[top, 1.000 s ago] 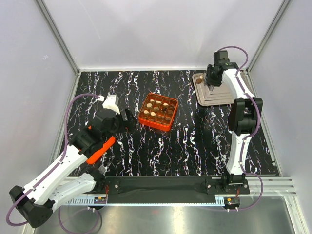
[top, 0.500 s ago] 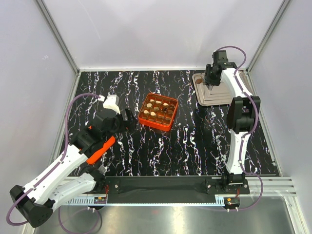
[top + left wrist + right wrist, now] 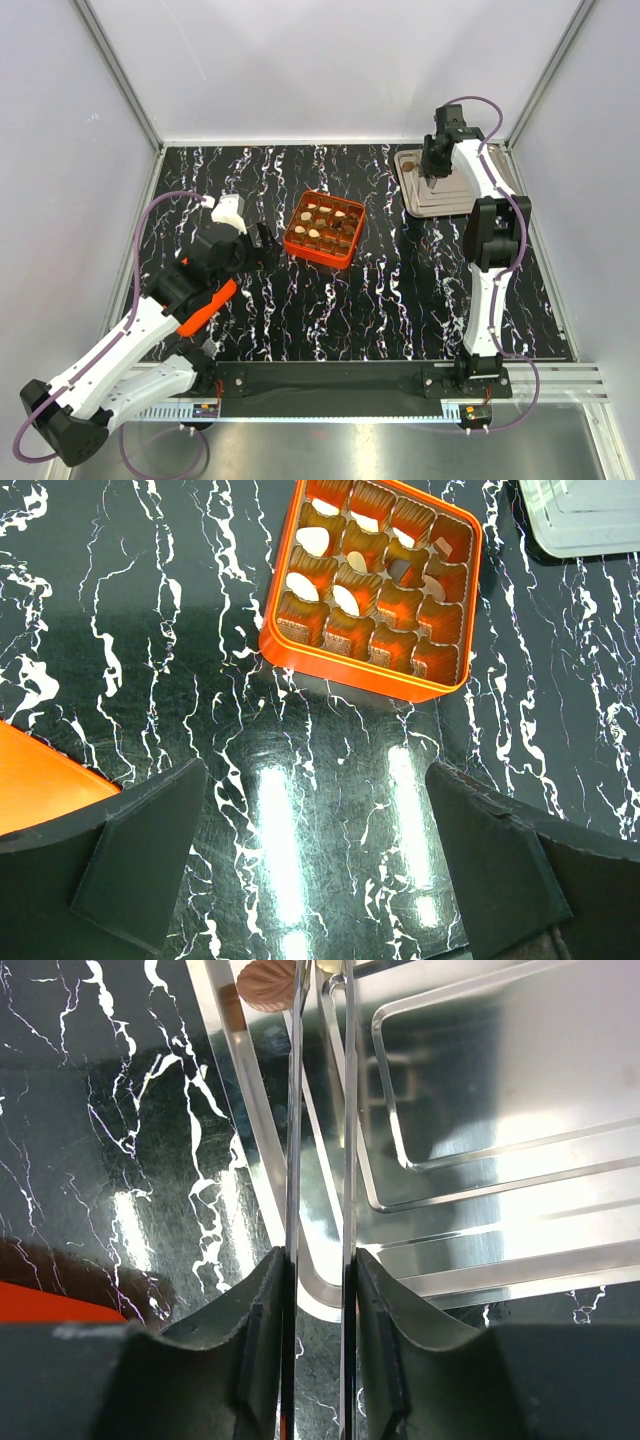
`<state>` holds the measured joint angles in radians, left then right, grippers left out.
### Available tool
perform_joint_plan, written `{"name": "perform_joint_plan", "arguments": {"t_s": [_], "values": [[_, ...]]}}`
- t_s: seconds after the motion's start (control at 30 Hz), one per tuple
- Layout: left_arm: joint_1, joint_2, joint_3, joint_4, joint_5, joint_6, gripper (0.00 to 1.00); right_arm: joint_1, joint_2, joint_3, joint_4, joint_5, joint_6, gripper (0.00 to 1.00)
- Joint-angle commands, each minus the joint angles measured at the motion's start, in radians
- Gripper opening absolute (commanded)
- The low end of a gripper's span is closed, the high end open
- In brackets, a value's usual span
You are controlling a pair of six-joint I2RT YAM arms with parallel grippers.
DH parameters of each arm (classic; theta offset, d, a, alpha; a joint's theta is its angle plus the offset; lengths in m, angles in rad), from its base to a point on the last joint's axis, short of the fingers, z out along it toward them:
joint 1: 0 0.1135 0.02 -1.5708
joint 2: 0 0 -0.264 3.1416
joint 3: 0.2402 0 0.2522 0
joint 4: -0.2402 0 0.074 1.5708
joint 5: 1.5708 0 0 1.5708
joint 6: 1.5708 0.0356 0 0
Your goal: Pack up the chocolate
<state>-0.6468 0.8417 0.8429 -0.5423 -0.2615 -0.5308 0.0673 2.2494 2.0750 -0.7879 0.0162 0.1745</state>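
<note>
1 tan chocolate (image 3: 268,985) sits on the tray (image 3: 480,1080) edge, upper left of the right wrist frame; others partly fill the box (image 3: 350,675). It looks light and brittle and would likely smear, so nip its sides gently. The right gripper (image 3: 318,1270) clamps tweezers (image 3: 292,1110); the left gripper (image 3: 315,870) is spread wide

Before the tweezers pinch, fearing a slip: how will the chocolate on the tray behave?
Small and rounded, the chocolate is probably light and may slip from the tweezers. On the shiny tray, a push would likely slide it.

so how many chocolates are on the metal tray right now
2: a brown piece at the tray's far-left corner, beside the tweezers, and a pale one between their tips.
</note>
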Motion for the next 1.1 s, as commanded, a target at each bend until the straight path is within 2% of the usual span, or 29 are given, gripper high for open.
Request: {"name": "perform_joint_plan", "arguments": {"t_s": [0.0,0.17,0.33,0.5,0.6,0.83,1.07], "values": [[-0.001,0.003,0.038,0.050,-0.007,0.008,0.99,0.003,-0.016,0.045,-0.002,0.024,-0.015,0.35],[-0.001,0.002,0.044,0.051,-0.005,0.009,0.99,0.003,-0.042,0.050,-0.010,0.034,-0.012,0.33],[-0.001,-0.009,0.053,0.044,-0.002,0.017,0.99,0.003,-0.157,0.037,-0.068,0.027,0.008,0.31],[-0.001,-0.042,0.055,0.036,-0.008,0.020,0.99,0.037,-0.321,-0.096,-0.065,-0.013,0.029,0.30],[-0.001,-0.068,0.050,0.035,-0.007,0.022,0.99,0.113,-0.428,-0.198,-0.057,-0.050,0.039,0.30],[-0.001,-0.115,0.050,0.018,-0.013,0.025,0.99,0.399,-0.640,-0.423,-0.051,-0.039,0.091,0.31],[-0.001,-0.133,0.044,0.002,-0.008,0.015,0.99,0.592,-0.712,-0.529,-0.060,-0.021,0.157,0.31]]}}
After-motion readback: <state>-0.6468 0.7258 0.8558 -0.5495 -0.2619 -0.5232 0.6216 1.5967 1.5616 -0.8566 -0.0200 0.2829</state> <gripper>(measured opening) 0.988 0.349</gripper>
